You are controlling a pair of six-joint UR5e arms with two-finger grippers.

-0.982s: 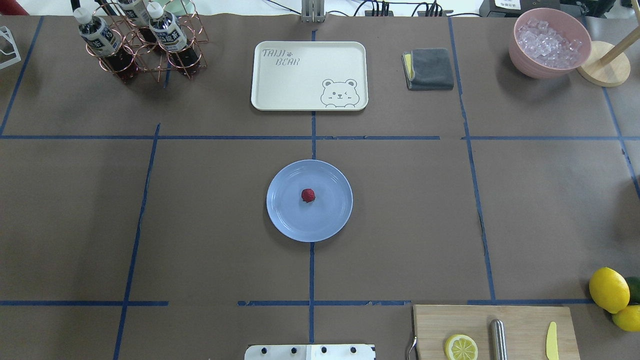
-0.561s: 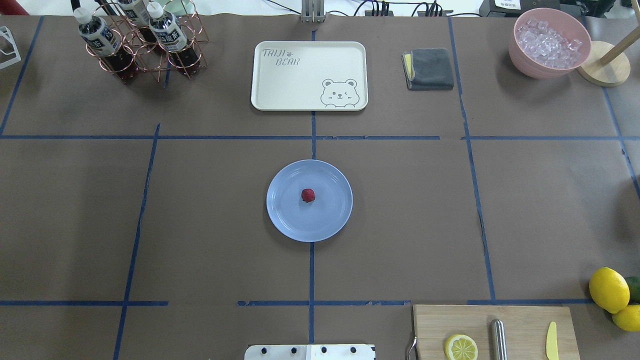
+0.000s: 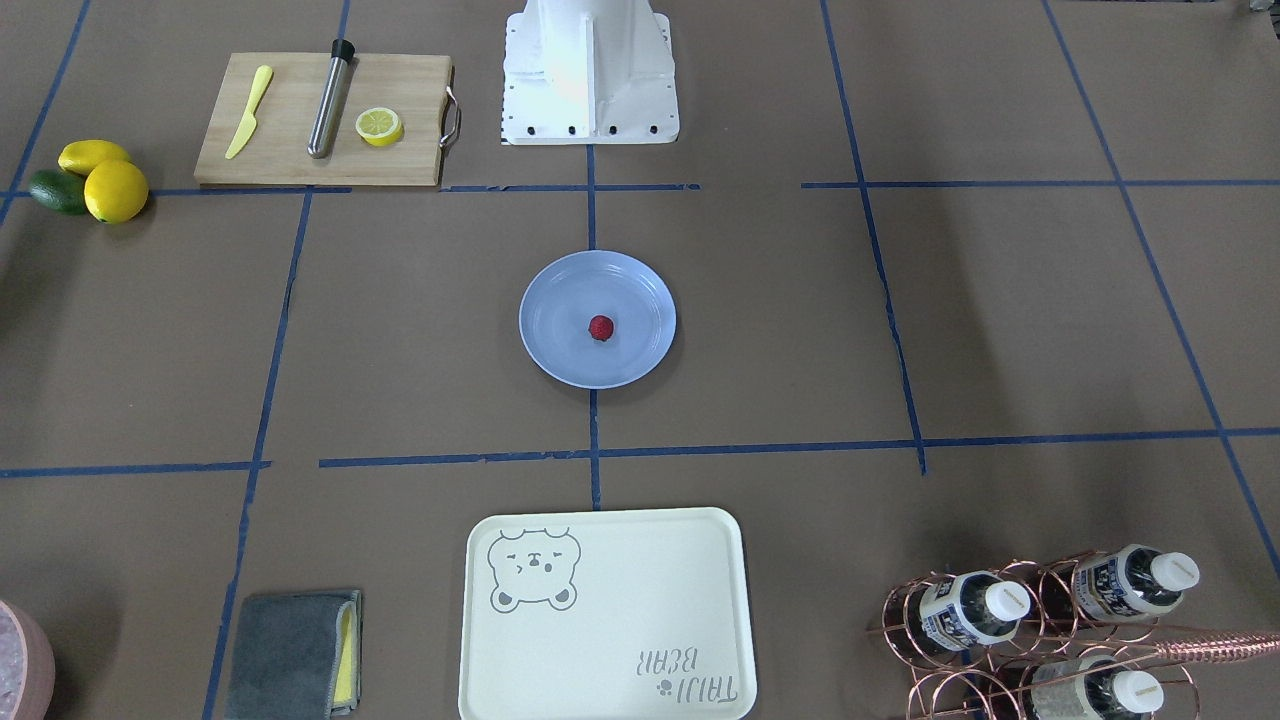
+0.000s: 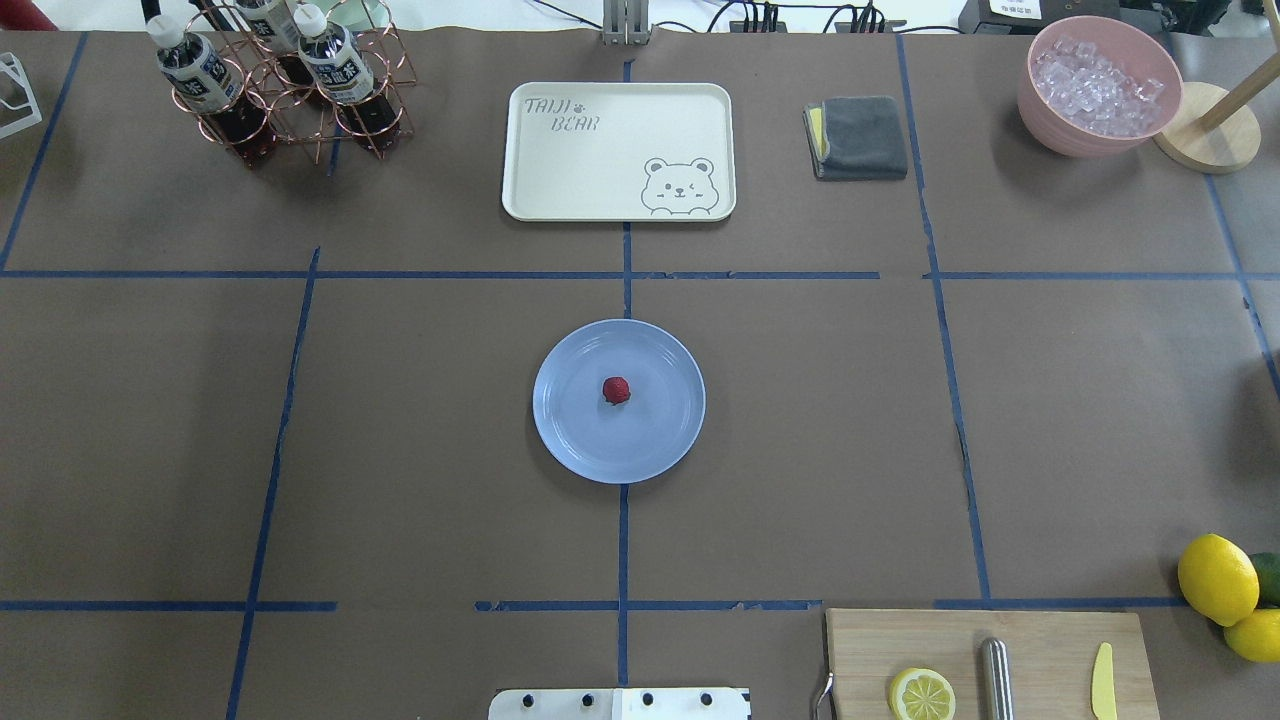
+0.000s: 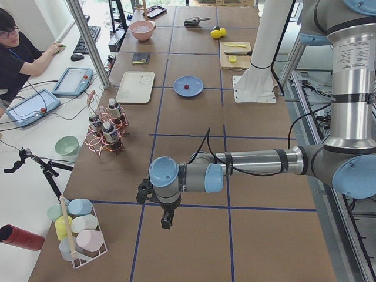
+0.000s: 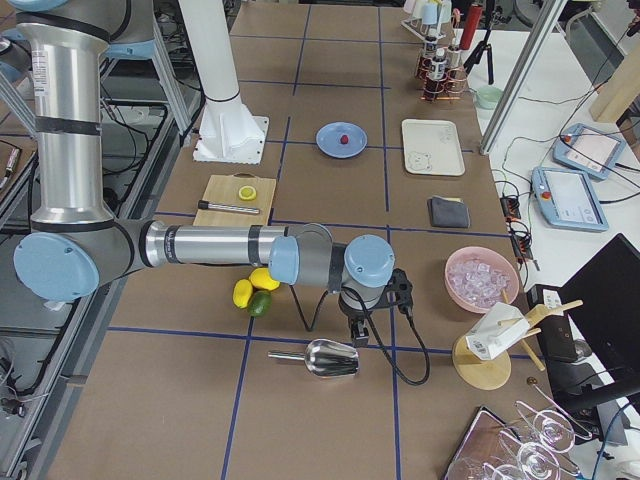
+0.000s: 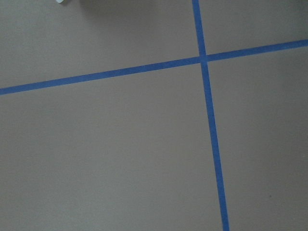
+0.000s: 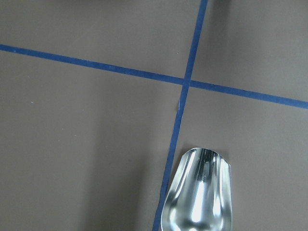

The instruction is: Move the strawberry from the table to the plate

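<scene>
On the table, the plate holds your strawberry: likely soft, so pinch its sides gently. You cannot tell how open the left gripper or right gripper is.

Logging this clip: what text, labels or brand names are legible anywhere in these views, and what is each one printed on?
"TAIJI BEAR", with a small paw mark, printed on the cream tray.
Labels on the bottles: there is print, but it is too small to read.
No other text can be read in any view.
</scene>
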